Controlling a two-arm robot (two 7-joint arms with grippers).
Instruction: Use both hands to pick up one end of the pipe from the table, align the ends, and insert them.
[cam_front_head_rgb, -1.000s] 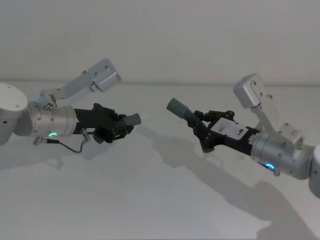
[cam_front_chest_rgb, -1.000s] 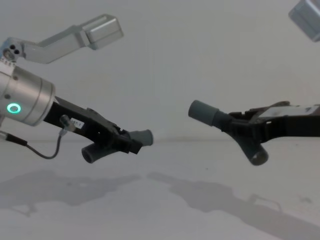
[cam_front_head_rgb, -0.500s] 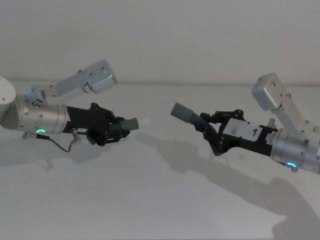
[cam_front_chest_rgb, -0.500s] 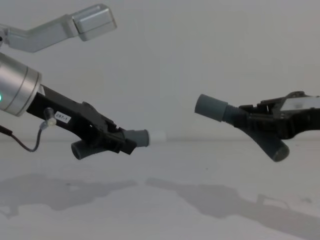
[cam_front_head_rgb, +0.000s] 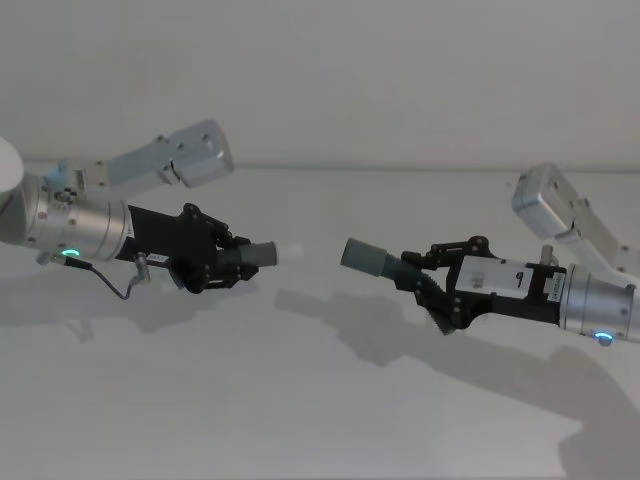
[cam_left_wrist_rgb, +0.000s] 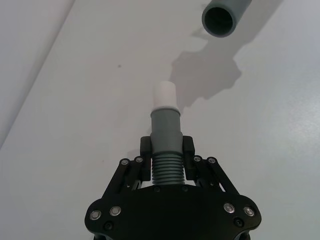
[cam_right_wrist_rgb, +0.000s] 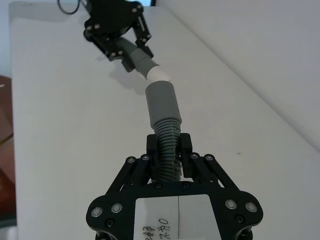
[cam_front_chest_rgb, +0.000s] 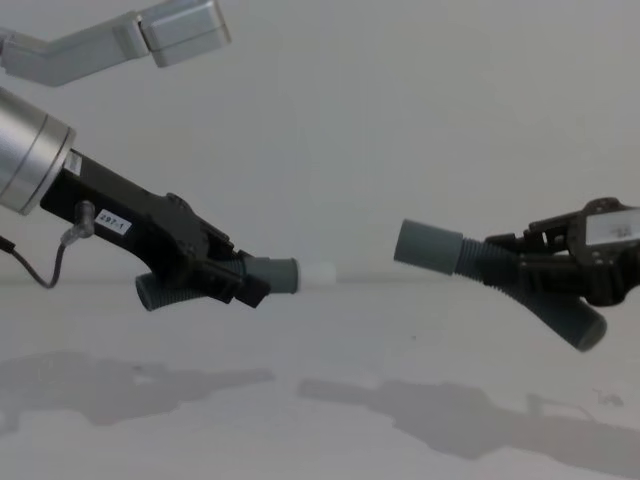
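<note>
Item: table (cam_front_head_rgb: 300, 420). Plain matte white, flat, wide. From my head view, far edge meets pale grey wall (cam_front_head_rgb: 380, 70). Soft grey shadows (cam_front_head_rgb: 340, 325) lie across middle. I note one tiny dark speck (cam_left_wrist_rgb: 119, 65) on surface, left wrist view.

Left gripper (cam_front_head_rgb: 233, 257), held aloft, points rightward, jaws clamped on the left pipe piece (cam_front_head_rgb: 260, 254). Right gripper (cam_front_head_rgb: 417, 276) faces it, apart, clamped on the right pipe piece (cam_front_head_rgb: 365, 258).

Left pipe (cam_front_head_rgb: 258, 253) facing right pipe (cam_front_head_rgb: 365, 258), apart; above table (cam_front_head_rgb: 300, 400)
</note>
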